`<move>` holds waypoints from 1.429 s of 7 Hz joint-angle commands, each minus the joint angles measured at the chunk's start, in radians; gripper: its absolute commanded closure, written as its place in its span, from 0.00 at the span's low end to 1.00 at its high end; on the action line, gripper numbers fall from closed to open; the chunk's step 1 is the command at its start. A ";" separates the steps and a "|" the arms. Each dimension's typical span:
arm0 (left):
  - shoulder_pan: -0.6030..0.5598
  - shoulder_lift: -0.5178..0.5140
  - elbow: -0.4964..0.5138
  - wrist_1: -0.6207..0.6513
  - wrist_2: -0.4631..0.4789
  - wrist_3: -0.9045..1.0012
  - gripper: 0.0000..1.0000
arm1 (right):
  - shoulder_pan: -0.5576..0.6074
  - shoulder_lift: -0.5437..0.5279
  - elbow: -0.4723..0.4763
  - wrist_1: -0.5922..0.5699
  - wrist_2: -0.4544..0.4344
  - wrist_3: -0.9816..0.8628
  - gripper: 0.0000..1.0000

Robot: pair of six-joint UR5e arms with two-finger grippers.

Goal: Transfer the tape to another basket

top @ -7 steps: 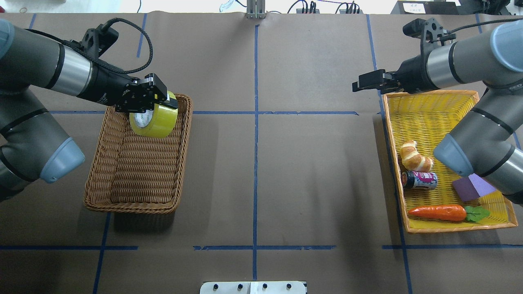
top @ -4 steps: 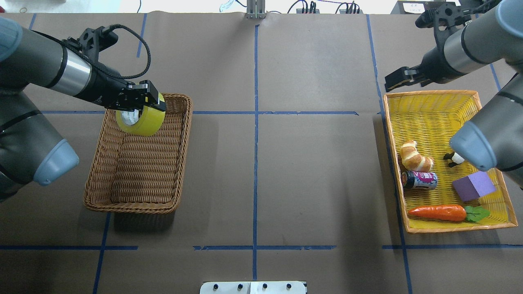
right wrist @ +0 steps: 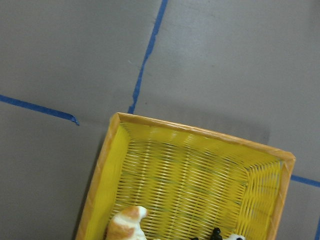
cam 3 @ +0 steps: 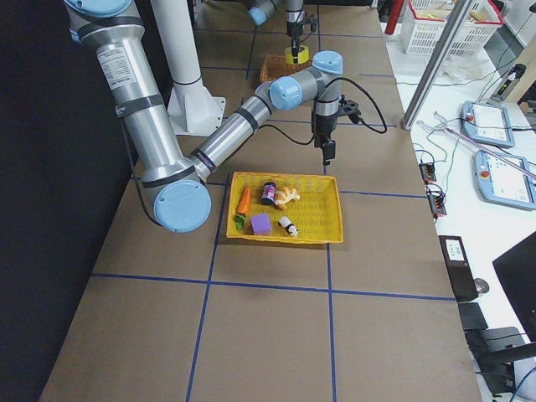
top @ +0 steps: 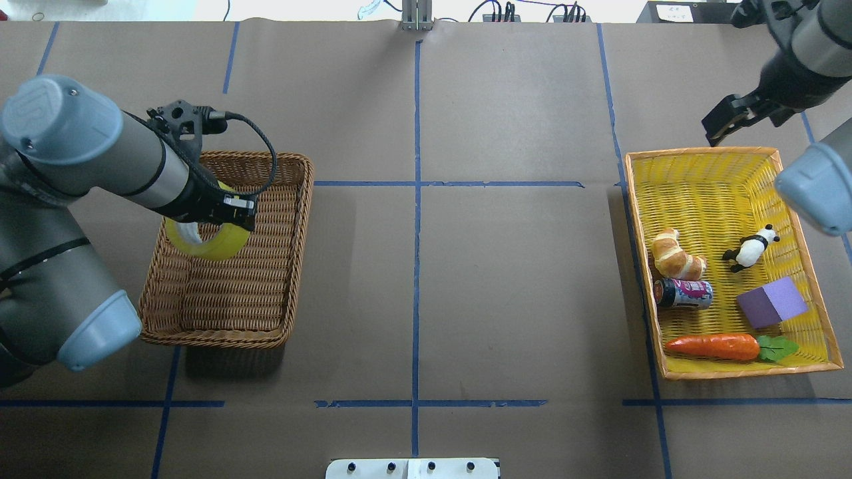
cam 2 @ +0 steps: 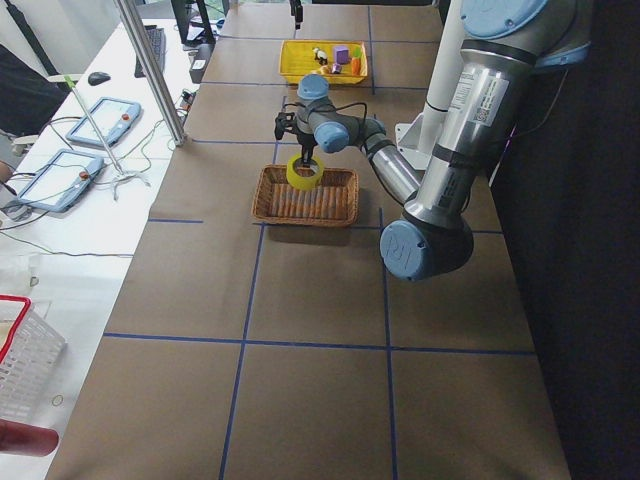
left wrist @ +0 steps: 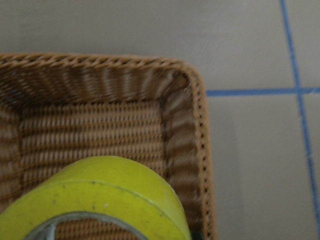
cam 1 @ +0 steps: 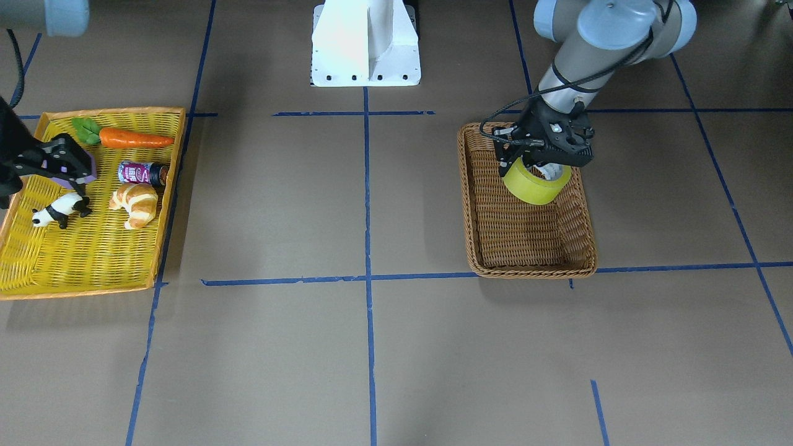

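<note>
The yellow-green tape (top: 212,245) hangs in my left gripper (top: 223,216), which is shut on the roll. It is low over the far half of the brown wicker basket (top: 303,199). The front-facing view shows the tape (cam 1: 536,184) under the left gripper (cam 1: 545,158), inside the basket's (cam 1: 533,271) outline. The left wrist view shows the roll (left wrist: 100,195) above the basket's corner (left wrist: 195,100). My right gripper (top: 724,122) looks open and empty, beyond the far edge of the yellow tray (top: 632,219).
The yellow tray holds a croissant (top: 675,256), a can (top: 684,293), a toy panda (top: 751,249), a purple block (top: 772,303) and a carrot (top: 715,346). Blue tape lines cross the brown table. The robot's white base (cam 1: 365,43) stands between the arms.
My left gripper has carried the tape nearer the robot and lower, deeper over the wicker basket. My right arm has drawn back to the far right, uncovering the panda.
</note>
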 commanded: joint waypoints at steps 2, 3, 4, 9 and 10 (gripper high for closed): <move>0.064 0.019 0.030 0.061 0.022 0.055 0.98 | 0.164 -0.090 -0.069 -0.020 0.108 -0.268 0.00; 0.070 0.017 0.043 0.061 0.023 0.057 0.98 | 0.215 -0.103 -0.133 -0.013 0.115 -0.345 0.00; 0.070 0.011 0.064 0.056 0.023 0.057 0.95 | 0.249 -0.112 -0.181 -0.009 0.153 -0.396 0.00; 0.014 -0.021 0.095 0.062 0.049 0.055 0.00 | 0.371 -0.181 -0.247 0.003 0.201 -0.583 0.00; -0.041 -0.021 0.094 0.076 0.040 0.071 0.00 | 0.382 -0.198 -0.255 0.003 0.203 -0.603 0.00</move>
